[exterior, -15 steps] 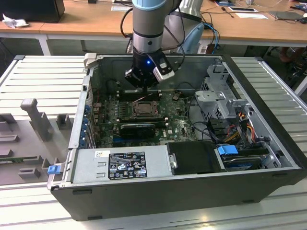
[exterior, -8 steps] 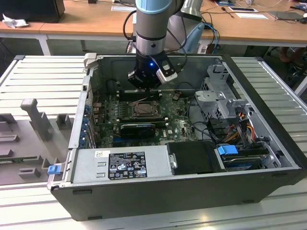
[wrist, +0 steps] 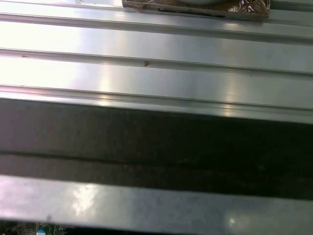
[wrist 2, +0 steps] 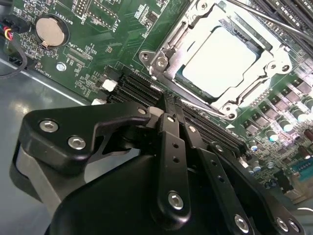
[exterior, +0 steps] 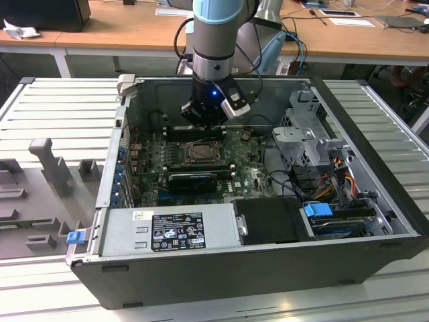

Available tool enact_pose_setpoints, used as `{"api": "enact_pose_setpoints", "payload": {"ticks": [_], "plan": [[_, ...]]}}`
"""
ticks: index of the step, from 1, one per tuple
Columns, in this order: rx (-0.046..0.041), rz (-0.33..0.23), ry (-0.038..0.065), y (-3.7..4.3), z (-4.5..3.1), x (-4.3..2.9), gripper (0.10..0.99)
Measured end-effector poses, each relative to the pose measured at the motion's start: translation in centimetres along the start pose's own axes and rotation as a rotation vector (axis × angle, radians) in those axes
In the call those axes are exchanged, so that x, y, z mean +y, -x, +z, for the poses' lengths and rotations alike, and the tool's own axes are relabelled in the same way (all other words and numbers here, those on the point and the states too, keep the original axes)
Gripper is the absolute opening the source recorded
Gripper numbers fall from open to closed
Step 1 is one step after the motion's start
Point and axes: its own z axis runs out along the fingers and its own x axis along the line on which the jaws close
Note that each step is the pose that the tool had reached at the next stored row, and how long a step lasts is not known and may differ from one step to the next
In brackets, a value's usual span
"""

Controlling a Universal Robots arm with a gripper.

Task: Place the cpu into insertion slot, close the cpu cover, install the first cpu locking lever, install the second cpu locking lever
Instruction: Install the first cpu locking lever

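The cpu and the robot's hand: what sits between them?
In the second wrist view, long black slots on the green motherboard lie between the hand and the cpu.

This looks like a robotics lab or an electronics workshop. An open computer case (exterior: 255, 201) lies on its side on a ribbed aluminium counter (exterior: 60, 114), its green motherboard (exterior: 201, 168) and cabling exposed, with an industrial robot arm (exterior: 213, 47) reaching down into it. Grey fixtures (exterior: 47, 168) stand on the counter at the exterior view's left. Behind runs a long wooden desk (exterior: 120, 27) strewn with papers (exterior: 348, 20) and cables, much like a shared research bench.
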Motion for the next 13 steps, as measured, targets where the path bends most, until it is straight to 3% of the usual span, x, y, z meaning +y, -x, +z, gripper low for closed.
{"api": "enact_pose_setpoints", "payload": {"ticks": [13], "plan": [[0.0,0.0,0.0,0.27,0.63,-0.26,0.106]]}}
